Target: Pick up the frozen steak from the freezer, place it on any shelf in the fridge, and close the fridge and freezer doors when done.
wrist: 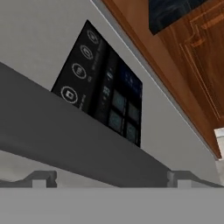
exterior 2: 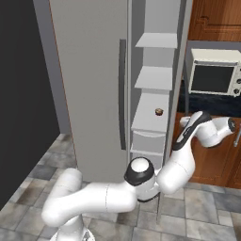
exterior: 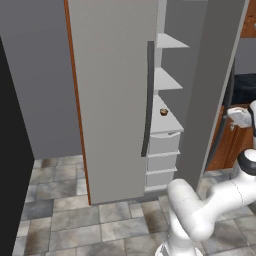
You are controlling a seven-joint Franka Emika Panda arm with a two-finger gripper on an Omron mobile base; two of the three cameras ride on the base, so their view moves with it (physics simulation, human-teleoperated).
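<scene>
Two grey fingers [wrist: 46, 178] are barely peeking up at the bottom of the hand view, spread far apart with the dark bar handle [wrist: 65, 131] crossing the space above them; whether they are actually gripping it cannot be told. Just beyond the handle, the black dispenser panel [wrist: 103, 94] is sitting on the flat grey face of the right-hand door [wrist: 35, 39], which is standing swung open. In the right base view the white arm [exterior 2: 188, 141] is reaching around that open door's edge [exterior 2: 181, 70] toward the wooden cabinets [exterior 2: 214, 19]. Inside, white shelves [exterior 2: 153, 77] and drawers [exterior 2: 148, 141] are showing, with a small brown item [exterior 2: 159, 111] resting on the lowest shelf. The left-hand door [exterior: 112, 100] is closed, its vertical handle [exterior: 148, 100] facing the cameras.
</scene>
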